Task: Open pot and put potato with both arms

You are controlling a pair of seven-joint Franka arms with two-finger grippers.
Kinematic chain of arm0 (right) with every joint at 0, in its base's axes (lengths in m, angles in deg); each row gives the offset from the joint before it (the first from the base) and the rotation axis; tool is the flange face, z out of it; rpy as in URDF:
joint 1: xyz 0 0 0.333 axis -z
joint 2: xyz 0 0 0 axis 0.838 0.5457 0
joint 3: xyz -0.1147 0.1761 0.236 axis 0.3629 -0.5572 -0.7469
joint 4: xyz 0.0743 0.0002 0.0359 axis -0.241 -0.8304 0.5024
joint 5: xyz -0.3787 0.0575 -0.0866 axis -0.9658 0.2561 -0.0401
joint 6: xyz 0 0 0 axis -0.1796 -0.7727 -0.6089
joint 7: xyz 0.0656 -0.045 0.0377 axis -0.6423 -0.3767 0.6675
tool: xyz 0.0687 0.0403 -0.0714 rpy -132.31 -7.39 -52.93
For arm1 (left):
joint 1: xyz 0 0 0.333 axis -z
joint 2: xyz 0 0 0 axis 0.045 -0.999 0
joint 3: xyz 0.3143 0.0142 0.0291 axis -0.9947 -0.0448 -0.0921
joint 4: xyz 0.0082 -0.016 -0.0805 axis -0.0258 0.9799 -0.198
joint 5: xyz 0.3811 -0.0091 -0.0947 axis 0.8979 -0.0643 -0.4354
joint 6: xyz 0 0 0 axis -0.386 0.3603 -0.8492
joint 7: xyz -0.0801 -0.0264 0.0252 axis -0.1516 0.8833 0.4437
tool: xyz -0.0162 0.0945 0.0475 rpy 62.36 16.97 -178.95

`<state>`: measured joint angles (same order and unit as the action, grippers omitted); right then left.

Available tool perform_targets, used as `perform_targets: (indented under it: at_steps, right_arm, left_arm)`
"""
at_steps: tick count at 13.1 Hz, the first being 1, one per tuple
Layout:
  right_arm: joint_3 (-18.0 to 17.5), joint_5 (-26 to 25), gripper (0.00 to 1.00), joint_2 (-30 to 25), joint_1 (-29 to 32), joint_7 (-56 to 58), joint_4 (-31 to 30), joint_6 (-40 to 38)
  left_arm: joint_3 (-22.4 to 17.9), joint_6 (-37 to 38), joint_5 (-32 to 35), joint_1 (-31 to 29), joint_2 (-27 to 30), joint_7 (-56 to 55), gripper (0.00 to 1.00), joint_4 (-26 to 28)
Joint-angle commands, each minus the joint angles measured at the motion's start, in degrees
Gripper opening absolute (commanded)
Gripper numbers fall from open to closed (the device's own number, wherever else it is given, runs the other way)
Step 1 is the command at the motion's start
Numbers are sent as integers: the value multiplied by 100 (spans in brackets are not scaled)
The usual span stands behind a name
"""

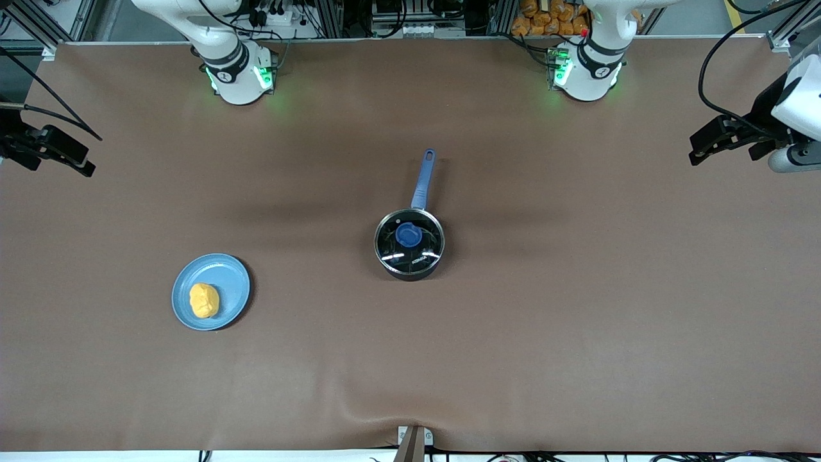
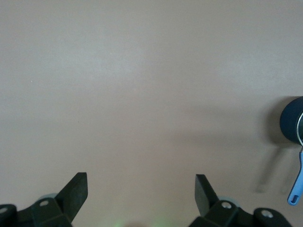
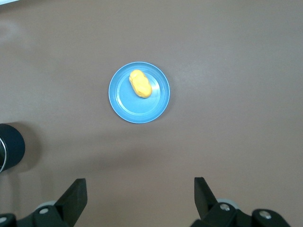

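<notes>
The black pot (image 1: 409, 247) stands mid-table with its glass lid and blue knob (image 1: 408, 235) on, its blue handle (image 1: 423, 179) pointing toward the arms' bases. The yellow-orange potato (image 1: 204, 300) lies on a light-blue plate (image 1: 228, 282) toward the right arm's end, nearer the front camera than the pot. My left gripper (image 1: 698, 153) is open and empty, up over the left arm's end of the table; its wrist view (image 2: 141, 189) shows the pot's edge (image 2: 289, 125). My right gripper (image 1: 84, 167) is open and empty over the right arm's end; its wrist view (image 3: 140, 191) shows the potato (image 3: 140, 84) and the plate (image 3: 156, 106).
A heap of orange-brown lumps (image 1: 551, 19) sits off the table beside the left arm's base (image 1: 587, 74). The right arm's base (image 1: 238, 74) stands at the table's edge. A metal bracket (image 1: 414, 439) sits at the table's edge nearest the front camera.
</notes>
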<state>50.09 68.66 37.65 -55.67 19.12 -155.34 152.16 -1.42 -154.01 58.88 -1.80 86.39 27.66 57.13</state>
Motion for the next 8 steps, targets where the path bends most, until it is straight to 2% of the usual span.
perform_targets:
  at_steps: [1, 8]
  right_arm:
    - [-58, 47, 100, -11, 51, 27, 21, 14]
    - [-58, 47, 100, -11, 51, 27, 21, 5]
  left_arm:
    - [15, 242, -106, -36, 35, 40, 100, -204]
    - [15, 296, -114, -54, 8, 92, 100, -258]
